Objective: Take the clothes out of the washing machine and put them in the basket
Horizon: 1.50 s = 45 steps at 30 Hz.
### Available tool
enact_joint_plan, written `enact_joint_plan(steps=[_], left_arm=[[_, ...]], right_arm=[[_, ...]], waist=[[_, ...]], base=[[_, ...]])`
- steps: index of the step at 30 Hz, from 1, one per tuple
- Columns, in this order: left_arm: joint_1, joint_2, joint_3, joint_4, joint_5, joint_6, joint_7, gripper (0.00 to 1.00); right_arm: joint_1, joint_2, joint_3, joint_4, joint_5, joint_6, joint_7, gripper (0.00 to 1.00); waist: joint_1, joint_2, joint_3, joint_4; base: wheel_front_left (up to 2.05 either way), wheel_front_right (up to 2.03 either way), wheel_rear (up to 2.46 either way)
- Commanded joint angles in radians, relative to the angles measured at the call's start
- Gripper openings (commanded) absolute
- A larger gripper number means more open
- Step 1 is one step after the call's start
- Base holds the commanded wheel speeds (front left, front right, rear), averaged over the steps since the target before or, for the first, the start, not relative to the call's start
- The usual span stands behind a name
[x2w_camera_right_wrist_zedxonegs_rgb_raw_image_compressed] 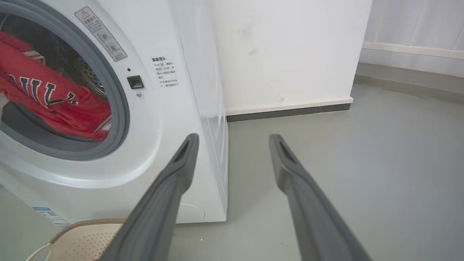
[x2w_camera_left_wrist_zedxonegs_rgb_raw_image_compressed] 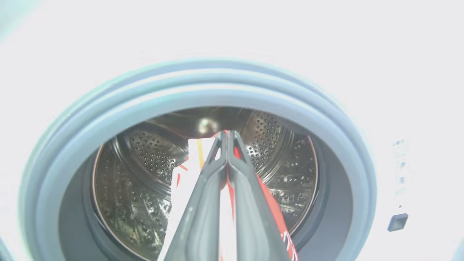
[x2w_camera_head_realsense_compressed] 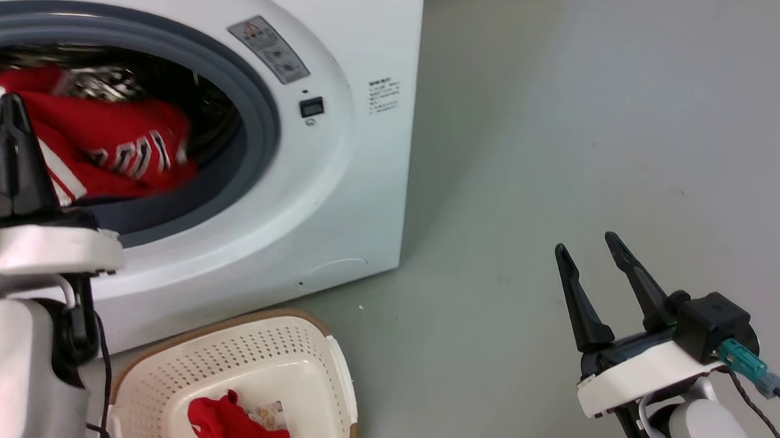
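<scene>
The washing machine stands open at the upper left, and a red garment with white stripes and lettering hangs across its grey-rimmed porthole. My left gripper is at the porthole's left, shut on this garment. The left wrist view shows the gripper pinching red and white fabric in front of the steel drum. The basket sits on the floor below the machine and holds another red garment. My right gripper hangs open over the floor at the lower right, holding nothing.
Grey floor stretches to the right of the machine. In the right wrist view, a white wall with a dark skirting stands behind the machine, and the basket's rim shows at the bottom left.
</scene>
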Motion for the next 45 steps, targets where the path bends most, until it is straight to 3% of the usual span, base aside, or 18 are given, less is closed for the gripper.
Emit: enact_joint_plan(steps=[1, 12, 20, 25, 29, 37, 45], left_arm=[[0.013, -0.004, 0.000, -0.015, 0.004, 0.006, -0.003, 0.00], [0.219, -0.026, -0.029, -0.355, 0.026, 0.074, 0.044, 0.00], [0.380, -0.078, -0.083, -0.456, 0.009, 0.113, 0.089, 0.00], [0.456, -0.131, -0.115, -0.381, -0.030, 0.116, 0.079, 0.00], [0.467, -0.166, -0.143, -0.250, -0.066, 0.080, 0.057, 0.00], [0.357, -0.228, -0.168, 0.065, -0.099, -0.008, 0.010, 0.00], [0.166, -0.251, -0.143, 0.363, -0.069, -0.071, -0.005, 0.00]], right_arm=[[0.009, 0.001, -0.002, -0.005, -0.007, -0.001, 0.003, 1.00], [0.062, 0.001, -0.024, -0.055, -0.030, -0.001, 0.052, 1.00], [0.067, 0.001, -0.026, -0.089, -0.046, -0.001, 0.075, 1.00], [0.045, 0.001, -0.022, -0.108, -0.053, -0.001, 0.079, 1.00], [0.029, 0.001, -0.018, -0.117, -0.050, -0.001, 0.079, 1.00], [-0.041, 0.001, 0.007, -0.119, -0.028, -0.001, 0.055, 1.00], [-0.109, 0.002, 0.018, -0.114, -0.004, -0.001, 0.017, 1.00]], waist=[[0.0002, 0.0000, -0.031, 0.027], [0.0002, 0.0000, -0.086, 0.103], [0.0002, 0.0000, -0.071, 0.146], [0.0002, 0.0000, -0.033, 0.147], [0.0002, 0.0000, 0.017, 0.137], [0.0002, 0.0000, 0.165, 0.077], [0.0002, 0.0000, 0.332, 0.018]], base=[[0.00, 0.00, 0.00], [0.00, 0.00, 0.00], [0.00, 0.00, 0.00], [0.00, 0.00, 0.00], [0.00, 0.00, 0.00], [0.00, 0.00, 0.00], [0.00, 0.00, 0.00]])
